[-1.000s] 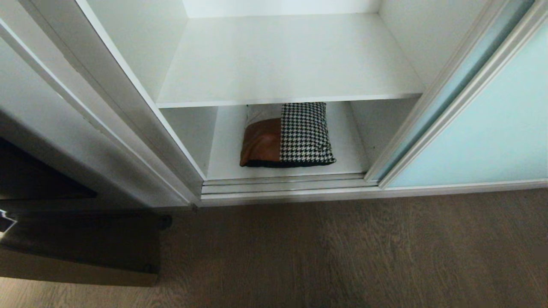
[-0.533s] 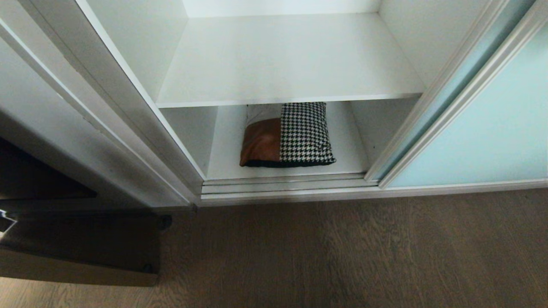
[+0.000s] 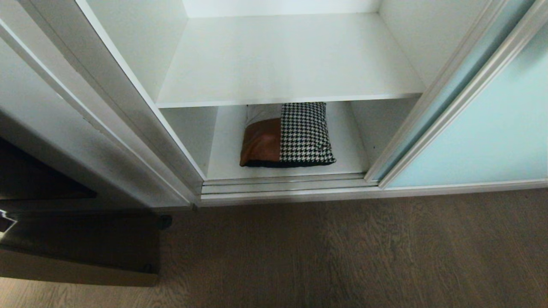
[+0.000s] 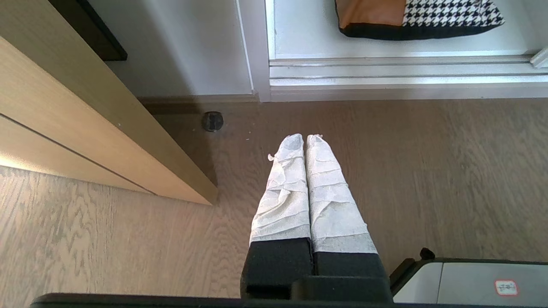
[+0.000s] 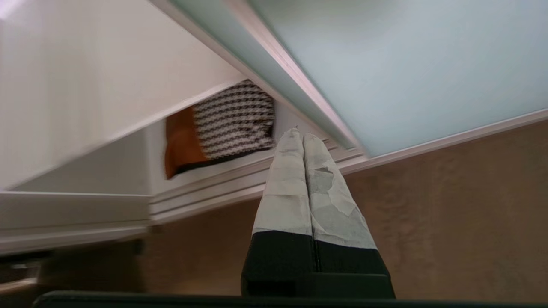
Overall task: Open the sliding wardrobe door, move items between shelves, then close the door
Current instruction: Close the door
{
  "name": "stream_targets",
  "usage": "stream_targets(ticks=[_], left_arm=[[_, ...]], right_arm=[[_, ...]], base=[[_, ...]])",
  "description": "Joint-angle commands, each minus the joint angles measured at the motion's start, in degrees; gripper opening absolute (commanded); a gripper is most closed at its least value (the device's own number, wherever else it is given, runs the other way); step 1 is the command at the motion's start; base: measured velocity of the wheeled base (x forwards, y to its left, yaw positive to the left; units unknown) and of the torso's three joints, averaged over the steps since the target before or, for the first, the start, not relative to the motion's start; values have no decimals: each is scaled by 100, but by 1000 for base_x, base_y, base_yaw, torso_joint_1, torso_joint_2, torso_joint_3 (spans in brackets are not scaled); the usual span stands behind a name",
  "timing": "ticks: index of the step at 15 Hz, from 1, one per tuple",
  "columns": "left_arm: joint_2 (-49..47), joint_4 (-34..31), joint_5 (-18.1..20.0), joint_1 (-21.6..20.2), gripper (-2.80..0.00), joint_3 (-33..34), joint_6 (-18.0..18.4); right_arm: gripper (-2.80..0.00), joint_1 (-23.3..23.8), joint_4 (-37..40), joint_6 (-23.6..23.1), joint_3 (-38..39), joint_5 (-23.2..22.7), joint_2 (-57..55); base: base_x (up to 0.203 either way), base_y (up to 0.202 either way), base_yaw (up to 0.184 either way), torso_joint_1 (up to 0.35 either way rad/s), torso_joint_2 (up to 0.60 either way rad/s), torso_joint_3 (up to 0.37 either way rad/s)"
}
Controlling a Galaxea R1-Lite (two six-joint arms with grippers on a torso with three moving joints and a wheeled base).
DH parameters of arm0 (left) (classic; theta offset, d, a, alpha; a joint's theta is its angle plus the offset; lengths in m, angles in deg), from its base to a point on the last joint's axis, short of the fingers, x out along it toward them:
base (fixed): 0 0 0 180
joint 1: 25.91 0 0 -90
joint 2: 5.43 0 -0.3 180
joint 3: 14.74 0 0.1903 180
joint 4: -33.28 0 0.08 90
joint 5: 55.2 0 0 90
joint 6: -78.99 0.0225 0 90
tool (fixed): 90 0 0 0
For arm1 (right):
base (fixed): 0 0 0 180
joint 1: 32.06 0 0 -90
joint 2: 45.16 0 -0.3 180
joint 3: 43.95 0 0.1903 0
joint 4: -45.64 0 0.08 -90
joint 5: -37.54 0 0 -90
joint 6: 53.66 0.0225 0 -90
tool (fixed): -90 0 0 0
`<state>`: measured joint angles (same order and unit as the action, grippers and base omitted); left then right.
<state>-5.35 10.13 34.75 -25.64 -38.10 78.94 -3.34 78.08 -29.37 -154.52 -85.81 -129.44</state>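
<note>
Wood floor (image 3: 342,252) runs up to the wardrobe; sliding wardrobe door (image 3: 492,128) is already pushed to the right, compartment open. Cushion (image 3: 287,134) lies flat on the bottom shelf (image 3: 224,149), near its front edge, under the bare upper shelf (image 3: 282,60). Right pincer (image 5: 299,136) is pressed together, empty, pointing twd the cushion w/ the door frame just beside it. Left pincer (image 4: 305,137) also pressed together, over the floor. Risk: shut fingers would just shove the cushion back, or clip the upper shelf's front edge when lifting.
</note>
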Motion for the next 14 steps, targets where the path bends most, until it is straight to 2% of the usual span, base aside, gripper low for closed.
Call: stream_targets(ticks=[1,4,7,10,12,14], left_arm=[[1,4,-4,0,-280,0,-4],[1,4,-4,0,-280,0,-4],[1,-3,-4,0,-280,0,-4],[1,4,-4,0,-280,0,-4],[1,4,-4,0,-280,0,-4],[1,-1,-4,0,-280,0,-4]], right_arm=[[-280,19,15,197,-94,-56,-261],[-280,-40,21,431,-240,-60,-385],[-280,-213,-7,1539,-521,-84,-485],[-280,-289,10,1999,-537,-474,-613],[-280,-320,-131,2612,-645,-739,-790],[-280,-276,-369,2979,-724,-910,-930]], base=[[0,0,0,0,0,0],[0,0,0,0,0,0],[0,0,0,0,0,0],[0,0,0,0,0,0],[0,0,0,0,0,0],[0,0,0,0,0,0]])
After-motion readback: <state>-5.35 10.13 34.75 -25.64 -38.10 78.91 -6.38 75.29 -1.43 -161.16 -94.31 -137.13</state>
